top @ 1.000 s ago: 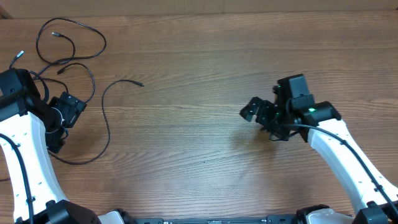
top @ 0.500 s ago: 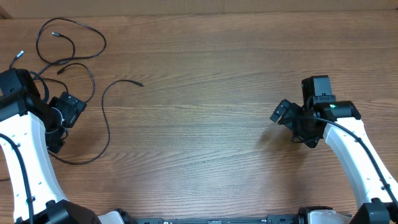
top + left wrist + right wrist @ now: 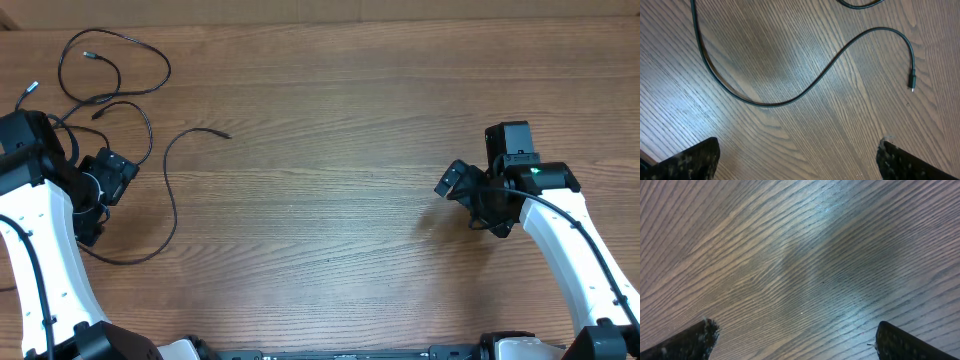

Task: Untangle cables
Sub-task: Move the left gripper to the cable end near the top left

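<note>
The cables are thin black cords lying as loose loops at the table's far left. One cable runs in a long curve to a plug end near the middle left. It also shows in the left wrist view, with its plug tip at the right. My left gripper is open and empty beside this cable, holding nothing. My right gripper is open and empty over bare wood at the right, far from the cables.
The wooden table fills the view. The white arm links come in from the bottom corners. A thicker black robot wire runs along the right arm.
My right gripper moved to the right, away from the table's middle, then stopped. The left arm and the cables have not moved.
</note>
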Tool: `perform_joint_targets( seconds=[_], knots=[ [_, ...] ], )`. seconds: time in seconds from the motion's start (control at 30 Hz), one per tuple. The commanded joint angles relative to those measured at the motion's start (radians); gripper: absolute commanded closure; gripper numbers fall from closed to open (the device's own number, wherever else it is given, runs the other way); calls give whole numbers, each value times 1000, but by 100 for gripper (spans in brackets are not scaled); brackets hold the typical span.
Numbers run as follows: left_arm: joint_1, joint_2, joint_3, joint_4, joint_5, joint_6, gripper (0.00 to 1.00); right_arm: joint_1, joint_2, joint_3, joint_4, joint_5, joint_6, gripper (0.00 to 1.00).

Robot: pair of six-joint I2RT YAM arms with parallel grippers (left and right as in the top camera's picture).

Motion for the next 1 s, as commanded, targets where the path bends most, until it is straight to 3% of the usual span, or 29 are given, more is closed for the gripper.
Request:
perform_joint_targets(
  seconds=[0.0,0.4,0.43,0.5,0.53,0.57,0.6,0.63,0.7,0.83,0.9,0.97],
  knots=[
    [-1,8,10,1,-15,-10,0,-7,1,3,5,14,-3,0],
    [-2,8,10,14,8,-53,0,-7,1,3,5,14,-3,0],
    [-2,8,10,5,66,-69,0,-7,1,3,5,14,-3,0],
    [-9,14,10,71,252,11,27,-7,1,3,5,14,-3,0],
    [-16,18,10,117,347,84,33,-7,1,3,5,14,-3,0],
    [-33,28,10,198,542,253,36,-7,1,3,5,14,-3,0],
    [-52,39,13,243,659,330,34,-7,1,3,5,14,-3,0],
    [-76,53,21,272,697,328,27,-7,1,3,5,14,-3,0],
    [-125,75,44,296,666,323,23,-7,1,3,5,14,-3,0],
    [-278,167,156,246,457,331,16,-7,1,3,5,14,-3,0],
    [-350,222,224,200,303,331,1,-7,1,3,5,14,-3,0],
    [-417,278,276,169,110,297,0,-7,1,3,5,14,-3,0]
  ],
)
